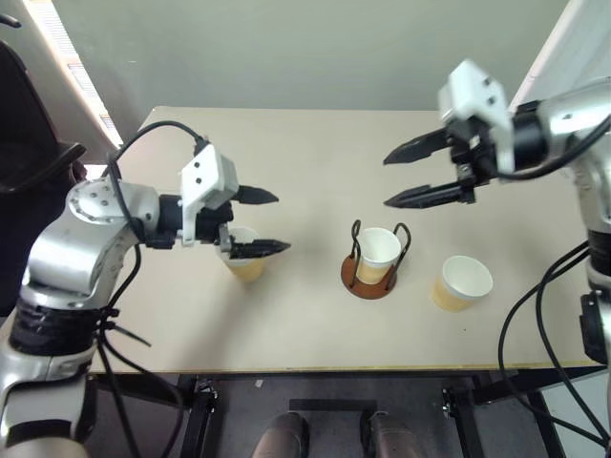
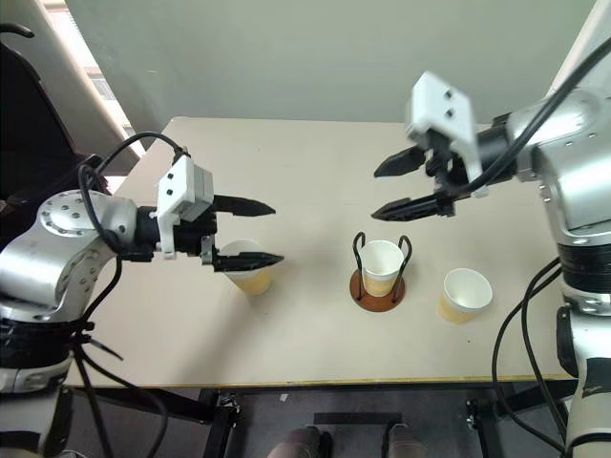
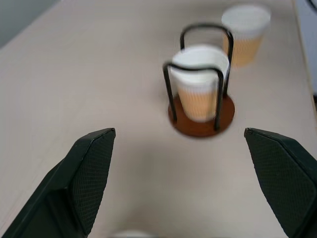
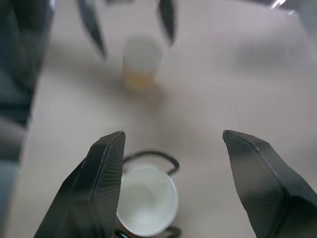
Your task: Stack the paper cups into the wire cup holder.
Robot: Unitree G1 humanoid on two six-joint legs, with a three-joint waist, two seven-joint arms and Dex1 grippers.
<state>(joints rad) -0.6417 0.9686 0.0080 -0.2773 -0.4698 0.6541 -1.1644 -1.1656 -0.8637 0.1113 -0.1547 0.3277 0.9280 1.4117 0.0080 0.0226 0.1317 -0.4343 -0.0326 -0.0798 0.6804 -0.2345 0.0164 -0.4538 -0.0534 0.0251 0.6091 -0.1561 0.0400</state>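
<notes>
A pale beige table [image 1: 315, 153] with a smooth matte top carries three tapered paper cups, ribbed tan-yellow outside, white inside and at the rim. One cup [image 1: 377, 254] stands upright in the wire cup holder [image 1: 372, 275], a round reddish-brown disc with two thin dark wire loops rising on either side of the cup. From the holder, a second cup [image 1: 461, 282] stands upright on the bare table at about 3 o'clock, near but apart. The third cup [image 1: 244, 260] stands at about 9 o'clock, farther off.

The left tool [image 1: 277, 221], two black pointed fingers with a fine cross-hatched grip face, is spread wide and holds nothing. It hangs over the third cup, its lower finger well above the cup's rim and not touching it.

The right tool [image 1: 389, 179] hangs in the air at about 12 o'clock from the holder, well above the table, fingers parted with a clear gap and nothing between them. In its wrist view the cup in the holder [image 4: 147, 199] sits below, between the two fingers.
</notes>
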